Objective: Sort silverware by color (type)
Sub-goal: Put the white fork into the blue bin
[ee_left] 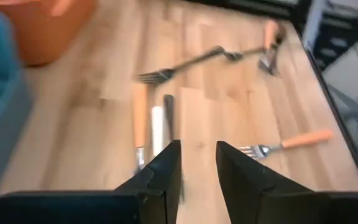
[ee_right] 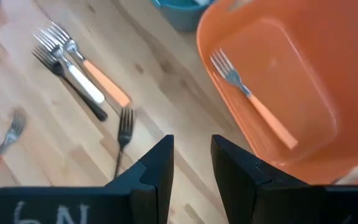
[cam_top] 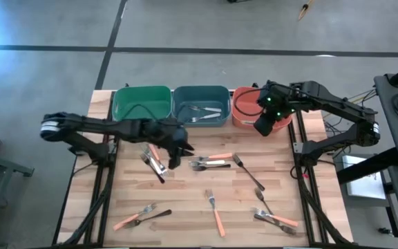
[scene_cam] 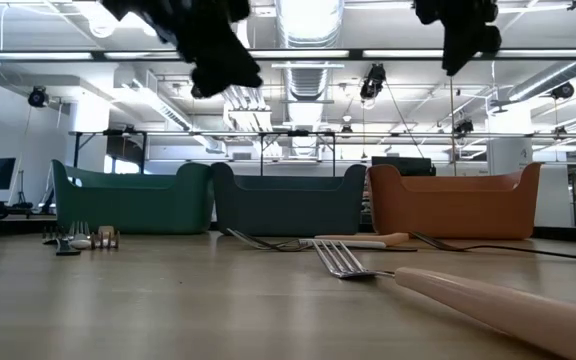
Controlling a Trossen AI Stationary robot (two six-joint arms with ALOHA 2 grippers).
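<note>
From above, three bins are lined up along the wooden counter [cam_top: 206, 214]'s far edge: green bin [cam_top: 141, 104], blue bin [cam_top: 200, 105], orange bin [cam_top: 246, 107]. The silverware [cam_top: 209, 164] is scattered over the counter.

At counter height, a pink-handled fork [scene_cam: 448, 285] is seen up close.

Left gripper [ee_left: 197, 163]: jaws parted, nothing held, hung over three forks.

Right gripper [ee_right: 191, 155]: jaws released, empty, by the orange bin, where one orange-handled fork [ee_right: 253, 102] is lying.

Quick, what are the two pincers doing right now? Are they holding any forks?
Left pincer: open, holding nothing, above the forks in the middle of the table.
Right pincer: open, holding nothing, over the orange bin.
</note>
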